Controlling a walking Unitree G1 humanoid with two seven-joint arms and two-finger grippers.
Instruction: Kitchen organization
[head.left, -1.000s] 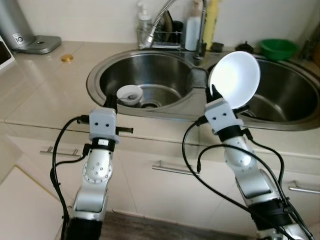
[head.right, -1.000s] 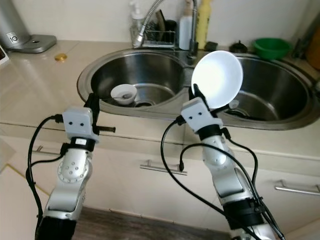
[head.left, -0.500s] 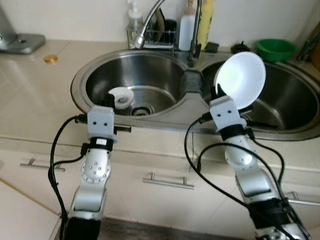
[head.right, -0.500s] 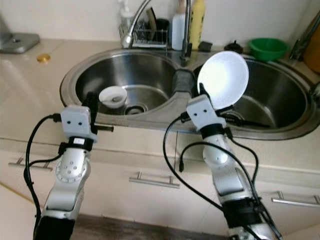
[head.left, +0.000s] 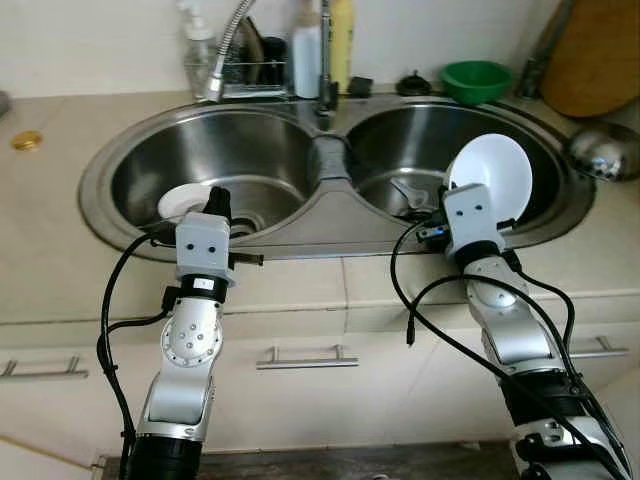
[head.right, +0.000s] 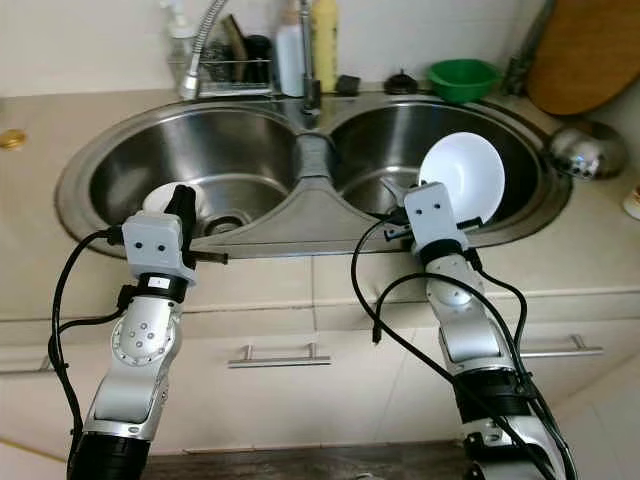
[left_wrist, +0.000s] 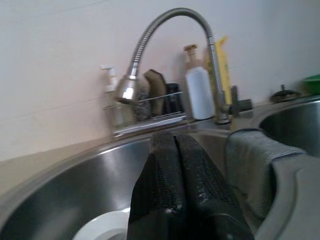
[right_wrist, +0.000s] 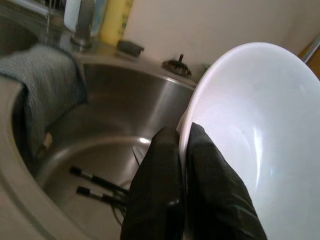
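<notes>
The right gripper pinches the rim of a white bowl between its two black fingers, holding it on edge above a steel sink basin. A grey cloth drapes over the sink divider, and dark utensils lie in the basin.

Home kitchen, double steel sink, faucet, beige counter
</notes>
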